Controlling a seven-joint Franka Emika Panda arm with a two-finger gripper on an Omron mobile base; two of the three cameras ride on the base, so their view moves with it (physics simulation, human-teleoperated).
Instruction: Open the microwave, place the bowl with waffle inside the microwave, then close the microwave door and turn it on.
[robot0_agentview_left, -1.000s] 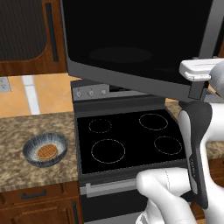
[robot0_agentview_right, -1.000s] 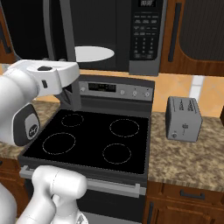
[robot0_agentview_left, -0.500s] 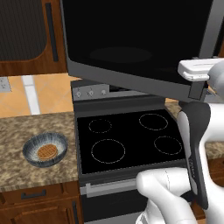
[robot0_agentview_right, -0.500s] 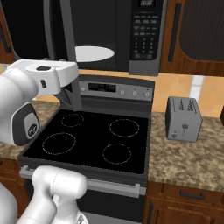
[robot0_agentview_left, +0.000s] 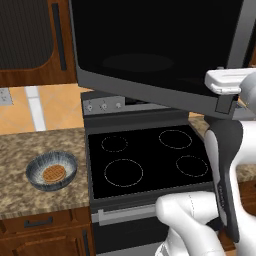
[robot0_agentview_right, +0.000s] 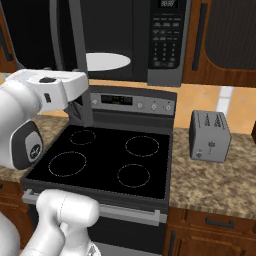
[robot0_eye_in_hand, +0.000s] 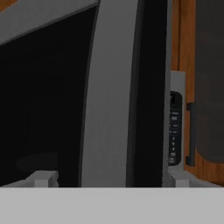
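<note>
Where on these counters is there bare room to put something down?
Free: the granite counter around the bowl, and the counter patch in front of the toaster. The stove top is bare too. Crowded: under the open microwave door, where the arm works.

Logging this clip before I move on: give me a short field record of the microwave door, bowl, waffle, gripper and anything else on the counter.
microwave door: swung open over the stove
microwave: white turntable bare
bowl: on the counter left of the stove
waffle: inside the bowl
gripper: at the door's edge, fingers either side of its grey frame; grip unclear
toaster: counter right of the stove
</note>
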